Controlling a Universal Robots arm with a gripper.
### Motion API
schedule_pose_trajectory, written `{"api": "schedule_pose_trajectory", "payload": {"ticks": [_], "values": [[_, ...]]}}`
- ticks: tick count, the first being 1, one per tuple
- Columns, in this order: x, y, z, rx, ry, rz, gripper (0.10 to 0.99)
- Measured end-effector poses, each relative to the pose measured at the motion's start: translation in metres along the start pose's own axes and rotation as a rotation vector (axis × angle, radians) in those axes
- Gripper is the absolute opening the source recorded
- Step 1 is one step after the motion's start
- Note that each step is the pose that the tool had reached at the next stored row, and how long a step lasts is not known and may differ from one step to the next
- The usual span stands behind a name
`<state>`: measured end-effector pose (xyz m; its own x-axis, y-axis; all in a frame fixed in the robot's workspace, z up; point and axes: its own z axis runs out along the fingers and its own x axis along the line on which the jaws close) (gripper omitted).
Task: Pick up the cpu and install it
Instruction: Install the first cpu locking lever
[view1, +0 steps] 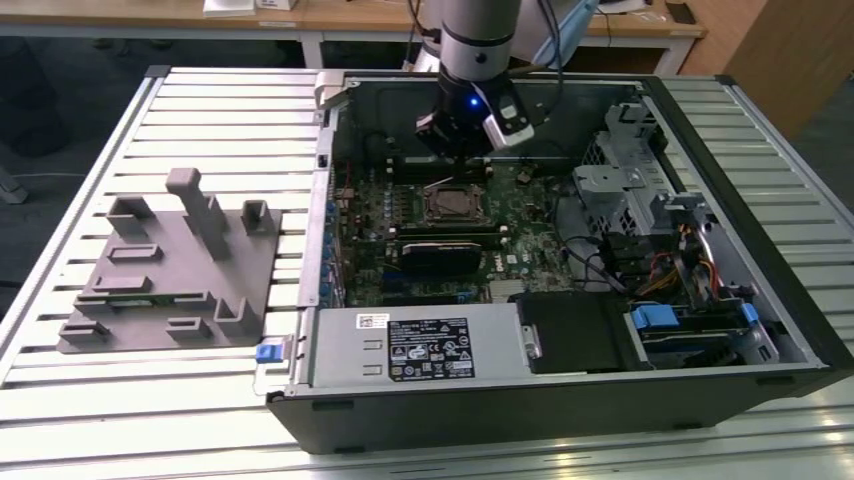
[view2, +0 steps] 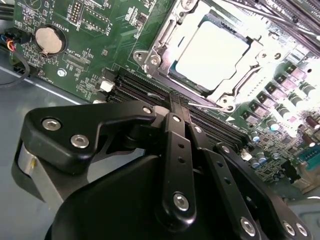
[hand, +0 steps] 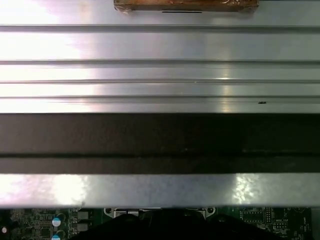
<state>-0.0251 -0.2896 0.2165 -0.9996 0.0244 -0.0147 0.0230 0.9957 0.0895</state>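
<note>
A white label (view1: 416, 347) with dark print lies on the big grey box (view1: 427, 345) at the near edge of the open computer case (view1: 561, 390); its writing is too small to make out. On the green motherboard (view2: 75, 55) in the second wrist view, small white lettering sits beside the round coin battery (view2: 49, 40), also not legible.

The gripper (view1: 470, 150) hangs inside the case, above the motherboard and just behind the socket as the exterior view shows it. In the second wrist view its black linkages come together toward the jaws, which look drawn in narrow, though the tips are hidden and I cannot tell for certain; nothing shows between them.

The cpu (view2: 212, 54), pale and silvery, lies flat in the metal-framed socket (view2: 165, 47), apart from the gripper. In the exterior view the socket (view1: 455, 205) sits near the middle of the board.

On the slatted table (view1: 160, 400), a grey fixture (view1: 174, 270) stands to the exterior view's left of the case.
</note>
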Motion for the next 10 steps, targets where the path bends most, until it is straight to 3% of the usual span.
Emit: {"api": "schedule_pose_trajectory", "payload": {"ticks": [10], "values": [[-0.0049, 0.0005, 0.0072, 0.001, 0.0096, 0.001, 0.106]]}}
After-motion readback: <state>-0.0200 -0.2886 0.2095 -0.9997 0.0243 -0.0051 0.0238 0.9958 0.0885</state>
